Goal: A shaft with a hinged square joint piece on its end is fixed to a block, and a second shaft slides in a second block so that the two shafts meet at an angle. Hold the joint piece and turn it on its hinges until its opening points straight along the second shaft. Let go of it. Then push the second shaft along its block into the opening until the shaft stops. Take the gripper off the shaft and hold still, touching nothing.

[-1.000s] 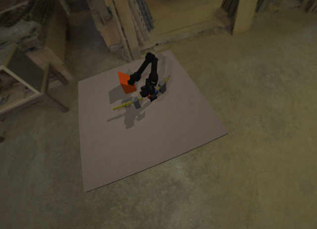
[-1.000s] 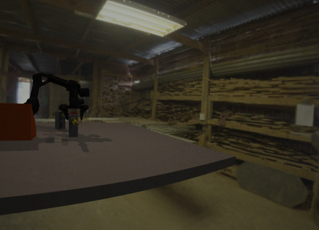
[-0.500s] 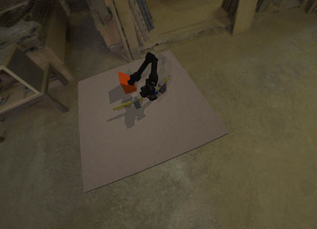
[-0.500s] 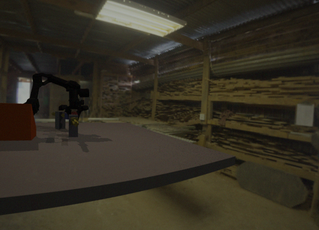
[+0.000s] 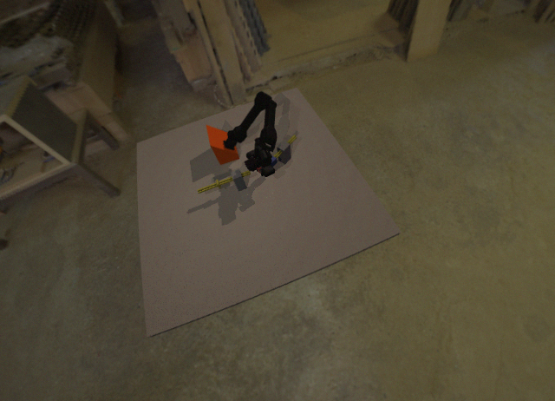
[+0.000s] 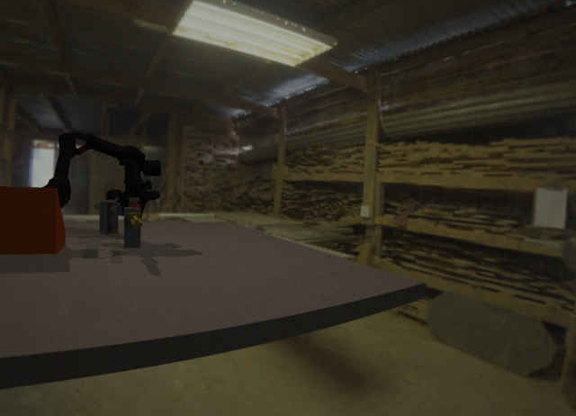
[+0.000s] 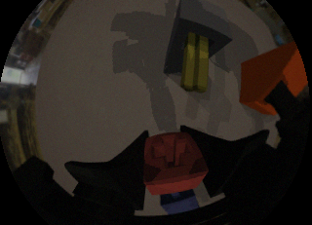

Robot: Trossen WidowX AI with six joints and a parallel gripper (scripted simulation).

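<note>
My gripper is shut on the red joint piece, one finger on each side. In the wrist view its recessed opening shows on the upper face; its exact alignment is unclear. A blue hinge part sits behind it. The fixed first shaft passes through a grey block. The yellow second shaft lies through another grey block. A gap separates its near end from the red piece.
An orange block stands beside the arm's base, on the right in the wrist view. The arm reaches over from the base. The pale board carries everything and has a dark edge.
</note>
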